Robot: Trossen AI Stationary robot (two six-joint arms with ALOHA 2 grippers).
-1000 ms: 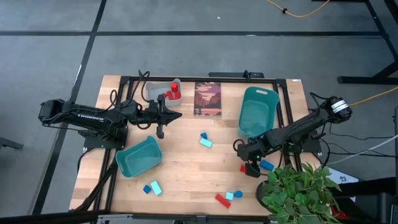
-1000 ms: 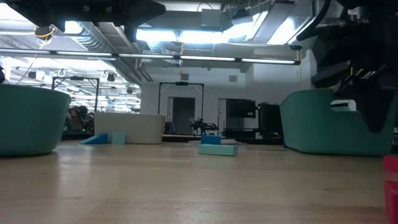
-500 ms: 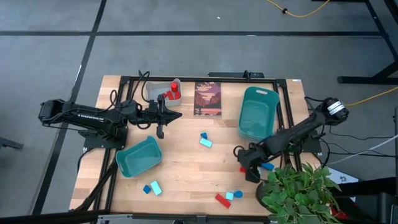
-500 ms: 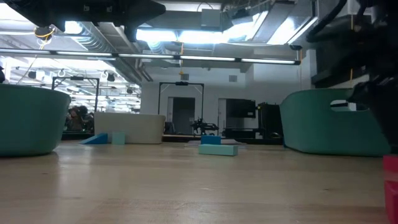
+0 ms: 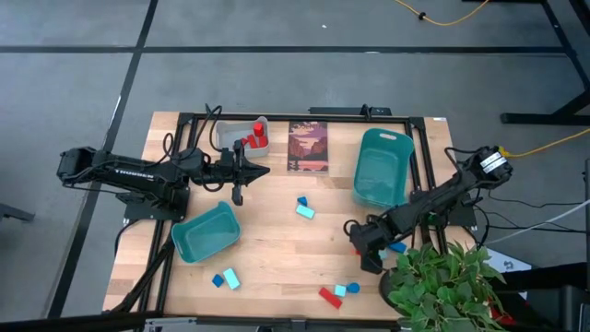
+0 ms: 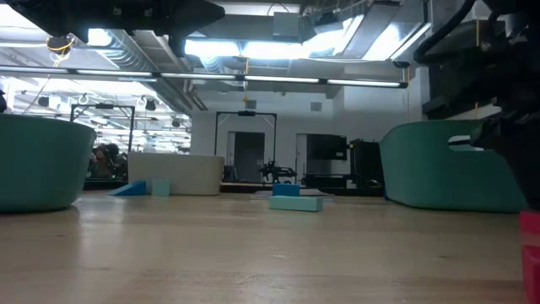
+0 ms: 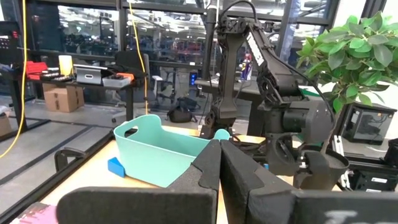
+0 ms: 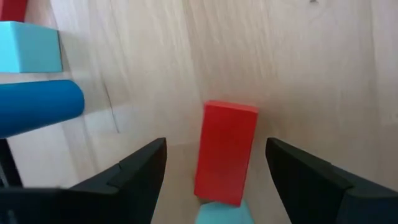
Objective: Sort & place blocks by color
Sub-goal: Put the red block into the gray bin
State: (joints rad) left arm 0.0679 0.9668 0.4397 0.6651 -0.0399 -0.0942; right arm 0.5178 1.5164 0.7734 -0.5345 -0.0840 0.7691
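In the right wrist view a red block point(image 8: 225, 152) lies flat on the wooden table. My right gripper point(image 8: 216, 149) points down over it, open, one finger on each side and neither touching. A light cyan block point(image 8: 221, 214) lies at the red block's end. In the high view this gripper point(image 5: 367, 254) is near the table's right front. Other blocks lie loose: a blue and cyan pair point(image 5: 302, 206) mid-table, another pair point(image 5: 225, 278) front left, and red, cyan and blue ones point(image 5: 339, 292) at the front. My left gripper point(image 5: 265, 171) hovers shut beside the grey bin.
A grey bin point(image 5: 241, 135) holding red blocks stands at the far left. One teal bin point(image 5: 205, 232) is at the left, another point(image 5: 381, 166) at the right. A dark picture card point(image 5: 309, 146) lies at the far edge. A green plant point(image 5: 442, 281) overhangs the front right corner.
My right gripper has sunk toward the red block and shifted a little toward the table's near edge. It has stayed open. No block has moved.
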